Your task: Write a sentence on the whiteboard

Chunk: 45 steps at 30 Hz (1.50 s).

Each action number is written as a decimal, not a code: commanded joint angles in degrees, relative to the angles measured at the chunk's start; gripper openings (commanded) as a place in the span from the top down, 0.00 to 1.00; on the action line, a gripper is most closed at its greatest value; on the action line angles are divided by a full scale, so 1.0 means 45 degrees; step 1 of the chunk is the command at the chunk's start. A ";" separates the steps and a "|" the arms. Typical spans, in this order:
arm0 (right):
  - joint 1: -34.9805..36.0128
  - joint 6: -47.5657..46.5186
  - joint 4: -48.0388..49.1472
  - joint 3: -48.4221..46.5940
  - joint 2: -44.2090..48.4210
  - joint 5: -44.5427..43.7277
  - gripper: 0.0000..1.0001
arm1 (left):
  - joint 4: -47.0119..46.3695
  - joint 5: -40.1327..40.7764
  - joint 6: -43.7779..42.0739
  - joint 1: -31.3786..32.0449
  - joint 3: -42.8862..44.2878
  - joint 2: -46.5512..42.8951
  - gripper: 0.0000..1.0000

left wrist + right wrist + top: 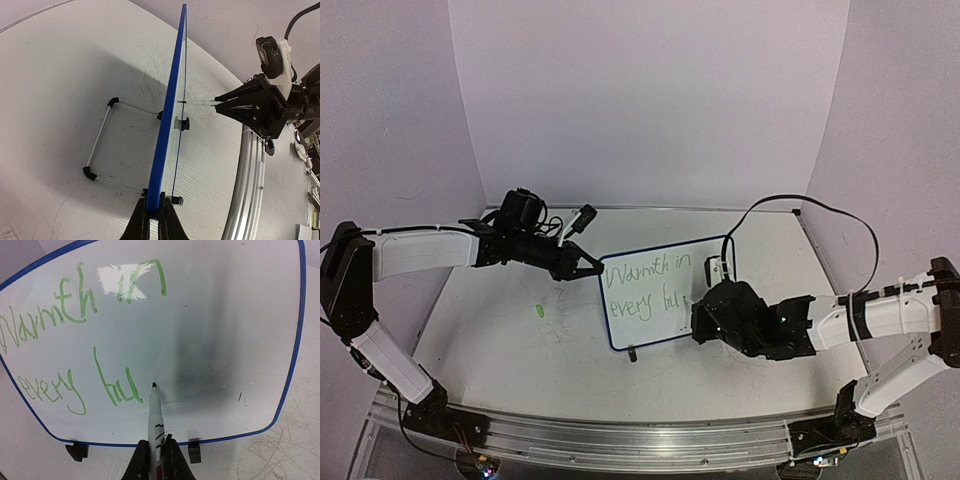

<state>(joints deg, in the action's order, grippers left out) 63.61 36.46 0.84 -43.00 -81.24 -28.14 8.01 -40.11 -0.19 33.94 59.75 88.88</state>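
Observation:
The whiteboard (655,322) stands upright on the table, tilted back, blue-rimmed, with two black feet (193,452). My left gripper (588,264) is shut on its left edge; in the left wrist view the jaws (154,210) pinch the blue rim (170,100). The sentence (75,305) in green reads "Warmth in" above "every hu". My right gripper (156,447) is shut on a white marker (156,412). Its dark tip rests at the board just right of the "hu". In the top view the right gripper (705,308) sits at the board's right half.
A small green cap (539,310) lies on the table left of the board. A wire stand (100,145) props the board from behind. A black cable (820,206) arcs over the right arm. A metal rail (620,440) runs along the near edge.

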 commanded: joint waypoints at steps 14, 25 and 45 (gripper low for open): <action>-0.0045 -0.0448 0.0163 -0.0868 -0.0709 -0.0008 1.00 | 0.0271 0.0766 -0.0917 0.0084 0.0104 -0.0097 1.00; -0.0028 0.0236 0.0166 0.0122 -0.0405 0.0606 1.00 | 0.0285 0.0748 -0.0916 0.0100 0.0122 -0.0063 1.00; -0.0106 -0.0503 -0.0108 -0.0919 -0.0350 -0.0973 1.00 | 0.0271 0.0730 -0.0916 0.0095 0.0125 -0.0025 1.00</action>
<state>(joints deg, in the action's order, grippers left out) 63.90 35.81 -0.07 -44.06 -82.39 -29.07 8.01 -39.88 -0.16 34.06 59.75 88.88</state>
